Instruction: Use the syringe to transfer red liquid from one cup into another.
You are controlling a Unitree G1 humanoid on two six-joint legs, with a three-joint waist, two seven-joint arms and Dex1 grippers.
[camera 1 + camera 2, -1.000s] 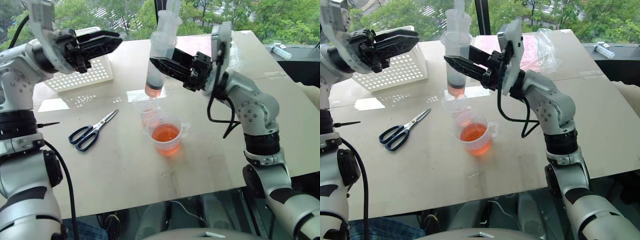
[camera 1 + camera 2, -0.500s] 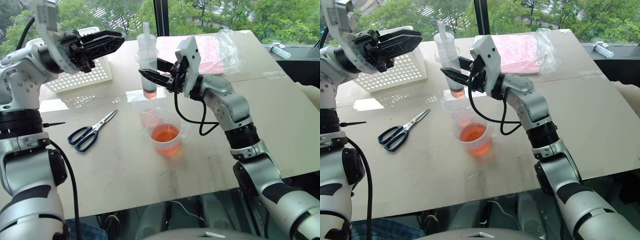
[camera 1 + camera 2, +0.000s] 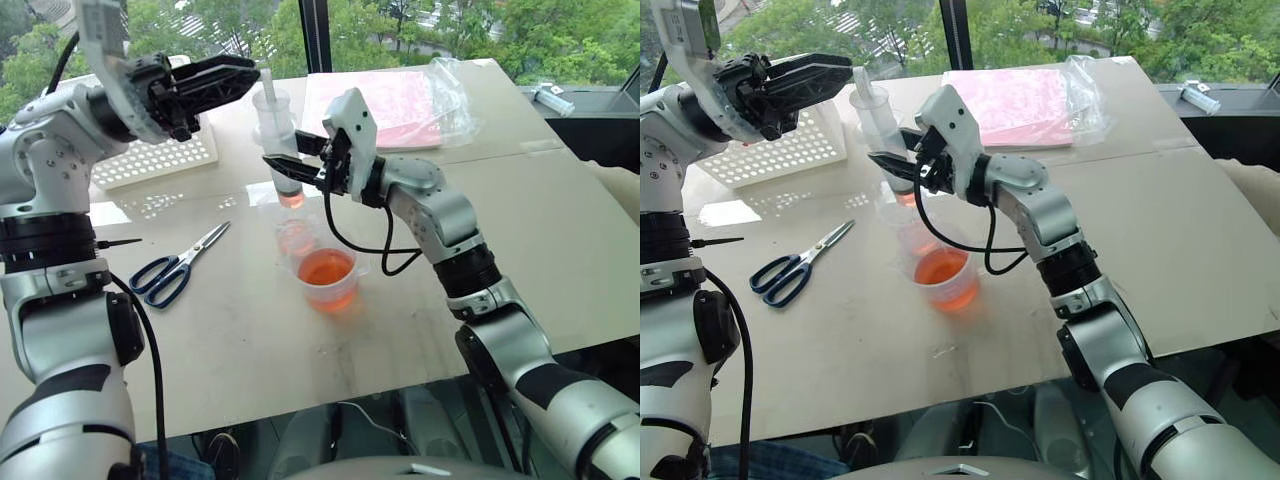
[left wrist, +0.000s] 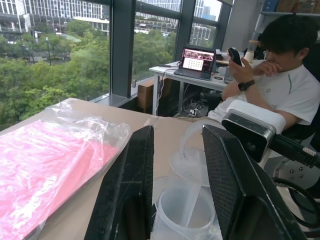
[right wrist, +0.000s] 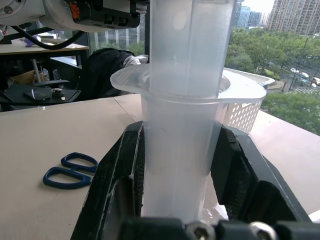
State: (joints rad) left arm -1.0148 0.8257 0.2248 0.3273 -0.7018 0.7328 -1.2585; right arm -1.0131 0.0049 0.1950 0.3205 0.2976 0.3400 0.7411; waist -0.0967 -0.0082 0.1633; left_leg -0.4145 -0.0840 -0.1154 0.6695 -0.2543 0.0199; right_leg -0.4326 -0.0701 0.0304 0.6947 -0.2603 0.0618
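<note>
The right gripper (image 3: 283,168) clamps the barrel of the large clear plastic syringe (image 3: 276,140), held upright with orange-red liquid (image 3: 290,198) in its lower end, nozzle just above the narrow plain clear cup (image 3: 296,234). The wider spouted clear cup (image 3: 331,276) sits at its 5 o'clock. The left gripper (image 3: 218,82), jaws narrowly parted and empty, hovers at the syringe's 10 o'clock. Blue-handled scissors (image 3: 178,266) lie at the cups' 9 o'clock.

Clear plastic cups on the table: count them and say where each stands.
2. The narrower clear plastic cup stands under the syringe gripped by the right gripper; the wider spouted clear plastic cup of red liquid stands just nearer the robot. Others may be hidden.
</note>
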